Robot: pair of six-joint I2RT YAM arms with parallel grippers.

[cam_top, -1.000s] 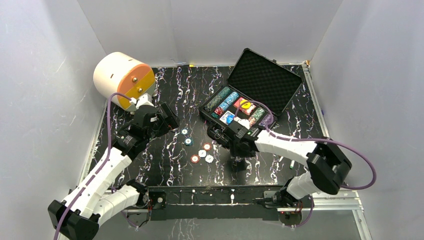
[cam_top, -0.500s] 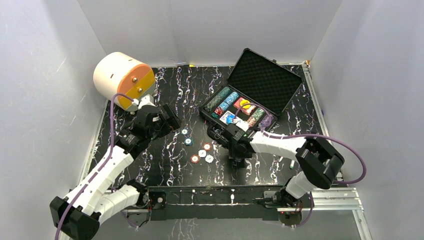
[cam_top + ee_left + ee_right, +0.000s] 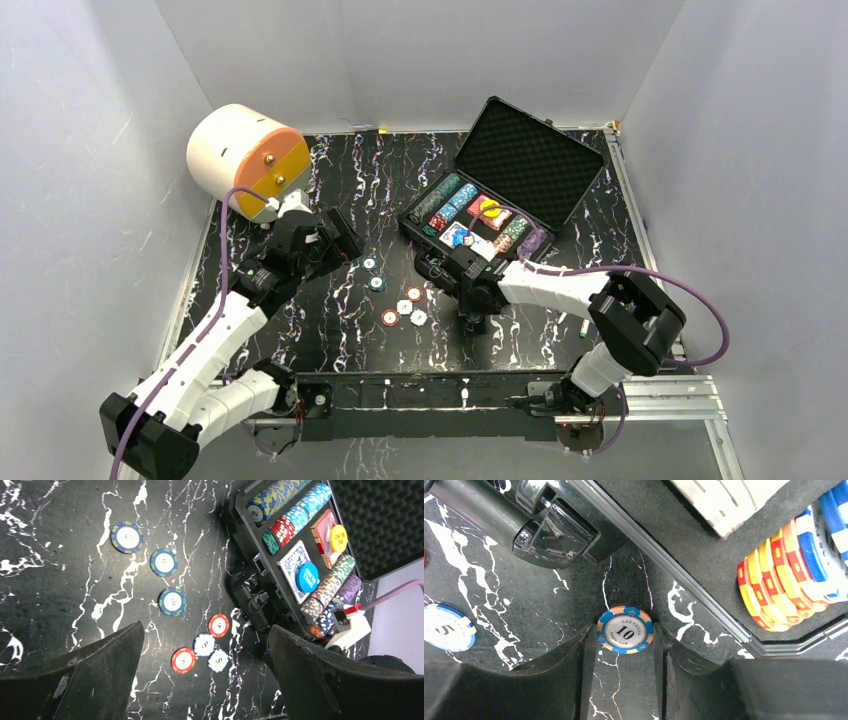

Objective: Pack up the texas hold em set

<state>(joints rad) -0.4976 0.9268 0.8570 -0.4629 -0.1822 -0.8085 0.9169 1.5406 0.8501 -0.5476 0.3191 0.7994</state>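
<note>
Chip (image 3: 625, 629) flat between fingers of right tool (image 3: 623, 639).

My fingers (image 3: 549, 680) matt black plastic, faintly grainy. Surface (image 3: 499, 600) black marble-look, white veins, smooth, slight sheen. Chip (image 3: 625, 629) smooth, label glossy. Case (image 3: 689, 581) hard black plastic, lid foam (image 3: 528, 160) matt, dimpled; latch (image 3: 556, 530) glossy black.

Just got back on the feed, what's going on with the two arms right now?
The right gripper is down on the black marbled table by the front edge of the open black hard case. Its fingers sit either side of a flat blue-and-orange 10 chip, gripping it. The left gripper hovers open above seven loose round chips.
</note>
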